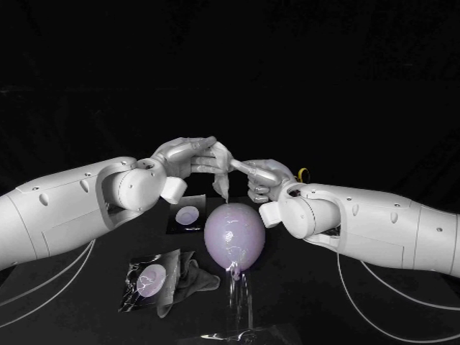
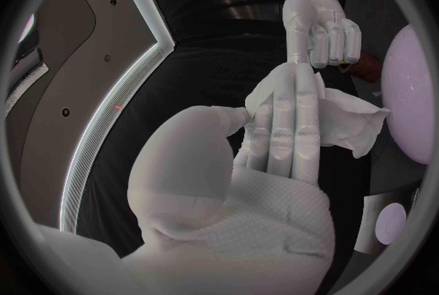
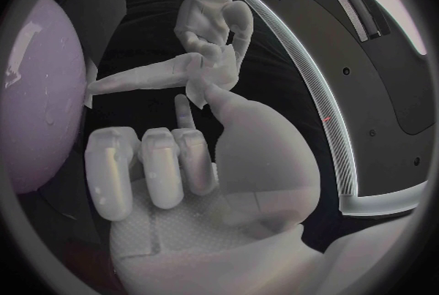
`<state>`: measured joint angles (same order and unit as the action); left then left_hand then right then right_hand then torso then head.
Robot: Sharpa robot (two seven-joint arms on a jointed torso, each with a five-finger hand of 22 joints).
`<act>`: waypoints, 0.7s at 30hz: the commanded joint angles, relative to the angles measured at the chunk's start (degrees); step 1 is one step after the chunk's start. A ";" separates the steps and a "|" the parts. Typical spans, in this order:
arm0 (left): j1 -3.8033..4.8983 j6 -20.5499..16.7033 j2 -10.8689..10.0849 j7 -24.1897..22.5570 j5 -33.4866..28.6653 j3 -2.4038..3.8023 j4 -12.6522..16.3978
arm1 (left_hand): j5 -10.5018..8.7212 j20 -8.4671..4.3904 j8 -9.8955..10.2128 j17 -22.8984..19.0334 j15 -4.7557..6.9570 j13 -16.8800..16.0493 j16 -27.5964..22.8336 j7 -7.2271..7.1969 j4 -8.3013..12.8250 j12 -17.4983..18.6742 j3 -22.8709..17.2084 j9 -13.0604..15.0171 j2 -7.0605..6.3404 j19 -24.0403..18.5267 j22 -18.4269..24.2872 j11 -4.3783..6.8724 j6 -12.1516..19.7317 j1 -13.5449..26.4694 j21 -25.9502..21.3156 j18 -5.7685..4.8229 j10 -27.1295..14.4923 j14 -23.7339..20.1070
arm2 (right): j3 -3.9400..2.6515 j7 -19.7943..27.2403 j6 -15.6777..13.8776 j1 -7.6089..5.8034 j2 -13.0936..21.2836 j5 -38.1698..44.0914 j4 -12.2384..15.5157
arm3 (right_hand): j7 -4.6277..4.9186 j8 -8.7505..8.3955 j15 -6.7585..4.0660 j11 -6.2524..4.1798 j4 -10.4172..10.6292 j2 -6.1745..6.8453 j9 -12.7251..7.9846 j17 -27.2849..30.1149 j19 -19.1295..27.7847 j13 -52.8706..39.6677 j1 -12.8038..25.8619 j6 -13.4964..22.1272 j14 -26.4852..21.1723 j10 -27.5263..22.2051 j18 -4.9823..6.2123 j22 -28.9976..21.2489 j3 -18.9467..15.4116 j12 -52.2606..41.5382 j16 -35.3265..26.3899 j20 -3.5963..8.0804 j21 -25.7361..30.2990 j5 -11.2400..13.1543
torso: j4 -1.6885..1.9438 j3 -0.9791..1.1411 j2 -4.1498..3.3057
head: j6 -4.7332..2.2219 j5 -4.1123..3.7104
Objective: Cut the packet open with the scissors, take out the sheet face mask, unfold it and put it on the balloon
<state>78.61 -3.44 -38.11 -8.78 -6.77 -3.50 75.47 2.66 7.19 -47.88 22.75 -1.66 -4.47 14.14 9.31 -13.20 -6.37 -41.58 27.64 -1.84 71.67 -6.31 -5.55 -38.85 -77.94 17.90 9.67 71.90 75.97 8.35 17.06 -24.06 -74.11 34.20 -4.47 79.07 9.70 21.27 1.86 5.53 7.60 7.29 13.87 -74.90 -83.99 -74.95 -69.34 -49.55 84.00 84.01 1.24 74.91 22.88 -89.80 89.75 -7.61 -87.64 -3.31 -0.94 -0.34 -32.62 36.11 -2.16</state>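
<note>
Black table (image 1: 305, 291), dark background all round. Left hand (image 1: 192, 154) is up above the table and has the sheet face mask (image 2: 352, 123) gripped. It's still folded, it lies against the straight fingers (image 2: 291, 127), and a loose end hangs down. Right hand (image 1: 259, 176) comes in just beside it; its thumb and one finger reach the mask right where the left hand holds it, and the rest are curled in. Honestly can't tell if it's actually got a grip or is only touching. Straight below the two hands is the balloon (image 1: 235, 236), standing on a clear stand (image 1: 238, 305), with the mask's hanging end just above its top. The cut packet (image 1: 149, 279) lies on the table left of the balloon.
</note>
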 commanded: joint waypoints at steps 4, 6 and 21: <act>0.12 0.88 0.17 -1.01 0.03 0.09 0.00 | 0.19 -0.12 -0.33 0.12 -0.16 0.07 0.23 0.00 0.37 0.29 0.10 0.04 -0.11 0.51 -0.09 0.09 -0.39 -0.43 0.29 0.81 0.36 0.44 | -0.10 1.60 0.96 0.02 -0.16 0.18 0.55 | -0.58 0.43 -0.49 -0.72 -0.96 -0.76 0.28 -15.10 -4.78 -15.05 -1.30 -1.90 6.00 5.99 -0.69 14.37 0.57 -0.20 0.25 0.09 -0.32 0.49 | 0.04 -0.02 0.01 | -0.02 -0.09; 0.11 0.87 0.16 -1.04 0.03 0.09 -0.03 | 0.19 -0.12 -0.33 0.12 -0.16 0.07 0.23 0.00 0.37 0.29 0.10 0.04 -0.11 0.51 -0.09 0.09 -0.39 -0.43 0.29 0.81 0.36 0.44 | -0.13 1.75 0.59 0.02 -0.17 0.26 0.61 | -1.27 0.97 -0.89 -1.31 -1.70 -2.17 0.56 -15.10 -4.82 -15.05 -2.59 -3.43 6.00 5.99 -0.70 14.40 1.71 -0.20 0.25 0.35 -0.40 0.49 | 0.05 -0.02 0.00 | -0.03 -0.04; 0.11 0.53 -0.05 -1.10 0.04 0.07 -0.12 | 0.19 -0.14 -0.31 0.19 -0.15 0.08 0.25 -0.02 0.36 0.33 0.10 0.02 -0.13 0.54 -0.11 0.10 -0.42 -0.41 0.33 0.80 0.40 0.47 | -0.59 4.01 -5.16 -0.02 0.47 1.08 1.51 | -4.45 5.26 -3.71 -4.33 -6.96 -6.59 3.80 -15.10 -4.79 -15.05 -4.98 -8.65 6.00 5.99 -0.70 14.39 8.28 -0.20 0.25 3.10 -0.42 0.49 | -0.04 -0.02 0.04 | -0.14 -0.18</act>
<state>78.61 -3.45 -38.21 -8.99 -6.75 -3.52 75.31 2.65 6.98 -48.02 22.89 -1.87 -4.47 14.13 9.31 -13.20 -6.38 -41.58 27.62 -1.92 71.88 -6.34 -5.55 -38.84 -77.86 17.90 9.88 71.90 76.16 7.85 19.14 -27.17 -74.10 34.55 -4.29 80.31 5.87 25.76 -1.37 1.70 0.70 1.25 15.84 -74.95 -84.01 -74.91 -74.26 -57.49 83.94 83.97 1.24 74.94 30.70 -89.78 89.80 -4.90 -87.88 -2.51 -0.91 -0.37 -32.60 35.99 -2.31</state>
